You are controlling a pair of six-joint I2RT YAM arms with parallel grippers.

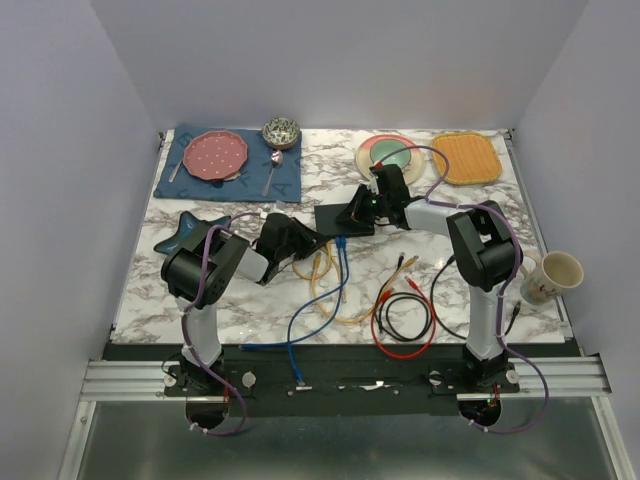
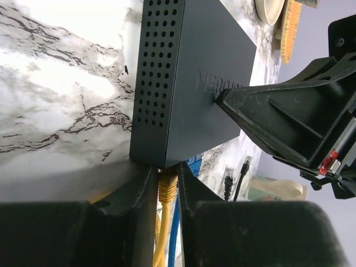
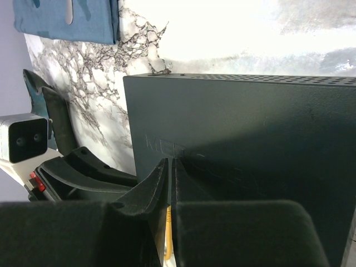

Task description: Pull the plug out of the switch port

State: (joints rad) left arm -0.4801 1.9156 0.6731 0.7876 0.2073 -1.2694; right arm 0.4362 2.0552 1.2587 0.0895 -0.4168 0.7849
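Observation:
The switch (image 1: 345, 217) is a flat matte-black box on the marble table; it also shows in the left wrist view (image 2: 189, 83) and the right wrist view (image 3: 250, 128). A yellow plug (image 2: 168, 189) sits in a socket at its near edge, with its yellow cable (image 1: 322, 272) trailing toward me. My left gripper (image 2: 167, 171) is shut on the yellow plug, fingertips against the switch edge; it also shows in the top view (image 1: 312, 242). My right gripper (image 3: 171, 162) is shut and empty, its tips pressed on the switch's top face, as the top view (image 1: 366, 205) shows.
A blue cable (image 1: 330, 290) runs from the switch beside the yellow one. Red and black cable loops (image 1: 405, 320) lie front right. A dark blue star dish (image 1: 185, 232) sits left, a mug (image 1: 555, 272) right. Plates and mats (image 1: 215, 155) line the back.

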